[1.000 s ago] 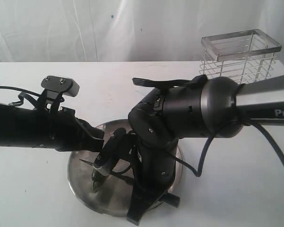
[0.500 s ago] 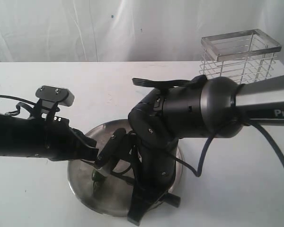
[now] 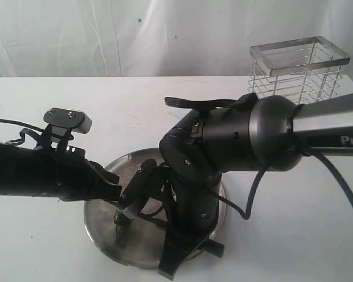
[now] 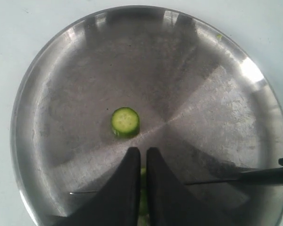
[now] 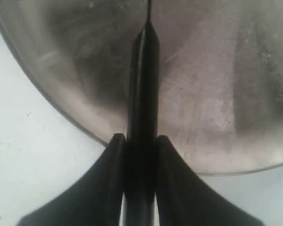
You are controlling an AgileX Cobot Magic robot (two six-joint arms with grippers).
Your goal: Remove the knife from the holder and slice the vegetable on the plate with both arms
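Note:
The steel plate (image 4: 203, 94) fills the left wrist view; a cut round green slice (image 4: 125, 122) lies near its middle. My left gripper (image 4: 141, 153) is slightly open above the rest of the vegetable (image 4: 142, 197), which shows green between the fingers. The knife's thin blade (image 4: 217, 179) crosses the plate behind those fingers. My right gripper (image 5: 141, 141) is shut on the knife's black handle (image 5: 143, 94) at the plate's rim (image 5: 61, 110). In the exterior view both grippers meet over the plate (image 3: 103, 232), with the left gripper (image 3: 120, 198) just above the vegetable (image 3: 121, 220).
The wire holder (image 3: 299, 67) stands at the back right of the white table (image 3: 41, 252), with nothing sticking out of it. The bulky right arm (image 3: 235, 138) reaches across the middle and hides the plate's right half.
My left arm has drawn a little to the left and lower, and now hides the blade tip that showed earlier. The right arm and knife have stayed put.

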